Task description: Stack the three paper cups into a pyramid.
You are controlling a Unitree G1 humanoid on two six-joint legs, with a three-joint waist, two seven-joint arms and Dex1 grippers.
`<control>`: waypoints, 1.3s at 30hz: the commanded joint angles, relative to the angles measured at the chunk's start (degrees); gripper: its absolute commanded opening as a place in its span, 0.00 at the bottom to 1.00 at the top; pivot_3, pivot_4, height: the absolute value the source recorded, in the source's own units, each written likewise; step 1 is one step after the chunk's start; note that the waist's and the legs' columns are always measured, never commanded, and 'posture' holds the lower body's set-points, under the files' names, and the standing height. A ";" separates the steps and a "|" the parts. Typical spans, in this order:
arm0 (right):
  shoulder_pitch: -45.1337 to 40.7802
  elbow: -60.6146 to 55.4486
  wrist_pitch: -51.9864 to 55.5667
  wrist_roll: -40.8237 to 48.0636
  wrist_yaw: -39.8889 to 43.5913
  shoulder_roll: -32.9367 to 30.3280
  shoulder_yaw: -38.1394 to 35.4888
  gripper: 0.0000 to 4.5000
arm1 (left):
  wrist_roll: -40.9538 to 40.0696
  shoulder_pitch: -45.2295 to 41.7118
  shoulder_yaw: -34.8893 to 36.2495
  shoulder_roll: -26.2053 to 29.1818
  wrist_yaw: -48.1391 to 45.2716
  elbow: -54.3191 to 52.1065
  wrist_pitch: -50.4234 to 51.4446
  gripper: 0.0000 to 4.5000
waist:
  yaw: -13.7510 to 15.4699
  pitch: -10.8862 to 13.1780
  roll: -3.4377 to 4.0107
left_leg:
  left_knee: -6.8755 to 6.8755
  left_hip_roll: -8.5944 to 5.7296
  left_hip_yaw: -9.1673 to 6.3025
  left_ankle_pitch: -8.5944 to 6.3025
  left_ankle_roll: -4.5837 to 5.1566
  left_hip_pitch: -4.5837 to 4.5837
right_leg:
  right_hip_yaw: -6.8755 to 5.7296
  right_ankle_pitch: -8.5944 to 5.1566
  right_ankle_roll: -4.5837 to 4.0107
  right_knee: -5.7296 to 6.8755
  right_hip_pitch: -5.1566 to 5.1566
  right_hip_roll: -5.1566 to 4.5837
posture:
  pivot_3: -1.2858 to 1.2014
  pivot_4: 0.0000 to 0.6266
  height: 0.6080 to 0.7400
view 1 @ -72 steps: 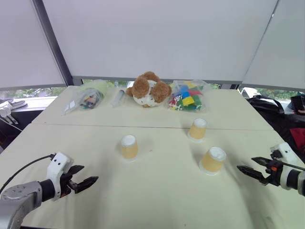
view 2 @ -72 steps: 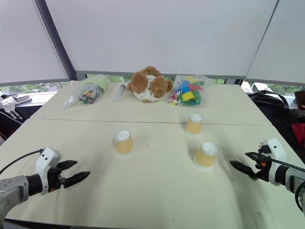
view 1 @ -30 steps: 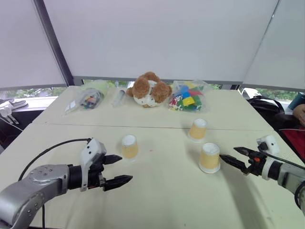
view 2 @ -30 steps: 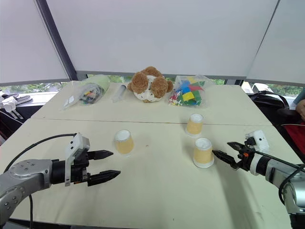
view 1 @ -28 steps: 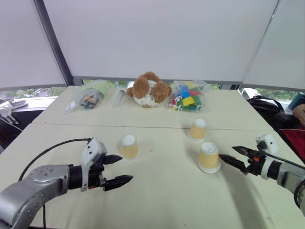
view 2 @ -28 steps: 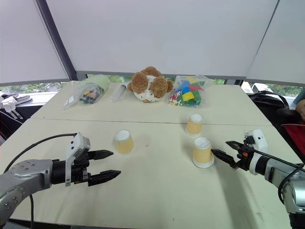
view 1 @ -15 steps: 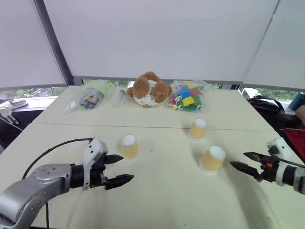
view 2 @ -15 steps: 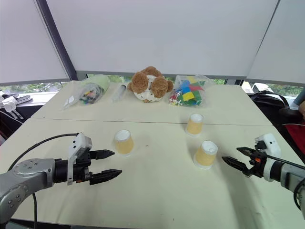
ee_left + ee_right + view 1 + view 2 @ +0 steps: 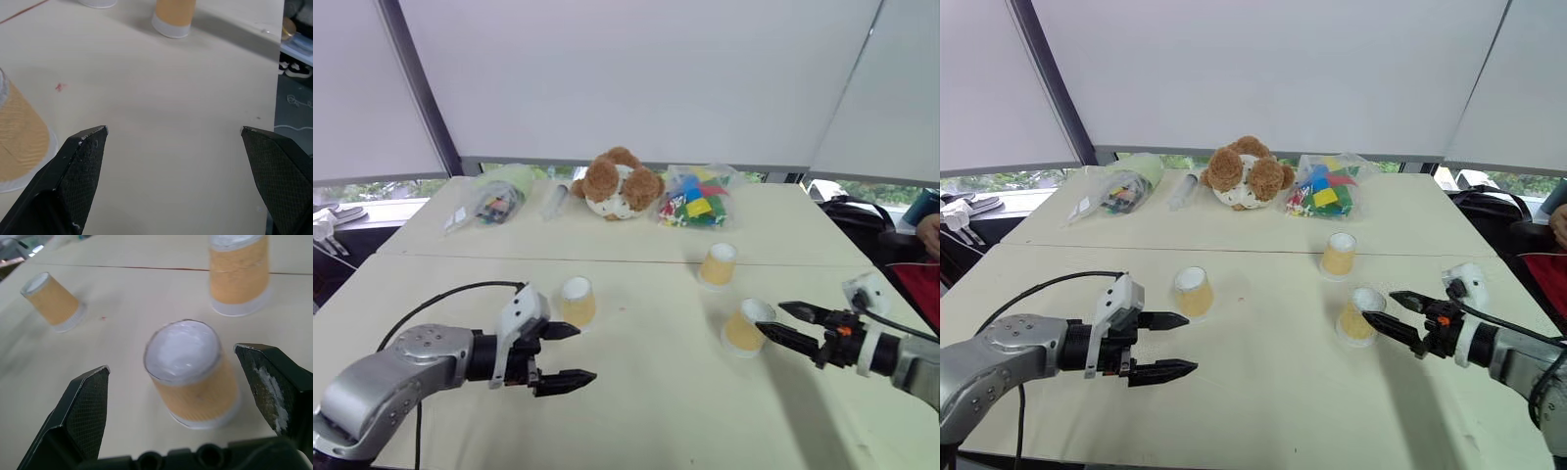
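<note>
While jaws gape, right gripper faces nearest cup.

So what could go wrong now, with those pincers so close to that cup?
The right gripper is open right beside the nearest paper cup, which looks light; a finger might nudge it over rather than straddle it. The left gripper, also open, sits near another cup and could bump it. The third cup stands apart, so the pyramid needs several careful moves yet.
</note>
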 commanded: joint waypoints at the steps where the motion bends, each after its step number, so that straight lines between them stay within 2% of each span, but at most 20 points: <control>1: -1.80 1.65 -2.60 -1.02 0.89 -0.11 1.40 0.99 | 1.00 -0.61 0.41 0.12 0.34 -0.68 -1.15 1.00 | 0.02 0.00 0.00 | 0.00 0.00 0.00 0.00 0.00 0.00 | 0.00 0.00 0.00 0.00 0.00 0.00 | 0.52 0.24 1.00; 12: -5.68 9.07 -10.80 -7.31 1.88 1.93 8.49 0.99 | 1.21 1.15 1.70 0.23 2.09 -1.96 -0.78 1.00 | -0.08 -0.01 -0.01 | 0.01 0.01 0.01 0.00 0.00 0.02 | -0.01 0.00 0.00 0.00 0.02 0.01 | 0.52 0.24 1.00; 17: -6.34 9.94 -12.46 -8.10 1.89 2.65 9.03 0.99 | 0.93 1.45 2.19 0.27 2.46 -1.98 -0.74 1.00 | -0.01 -0.01 -0.02 | 0.01 0.01 0.01 0.00 0.00 0.02 | -0.01 0.00 0.00 0.00 0.03 0.01 | 0.52 0.24 1.00; 39: -6.34 5.27 -8.28 -2.10 -0.90 3.61 3.39 0.99 | 0.26 0.66 1.56 -1.11 2.68 -0.77 -0.31 1.00 | 0.01 -0.01 -0.02 | 0.02 0.01 0.01 0.00 0.00 0.01 | -0.02 0.00 0.00 0.00 0.03 0.00 | 0.52 0.24 1.00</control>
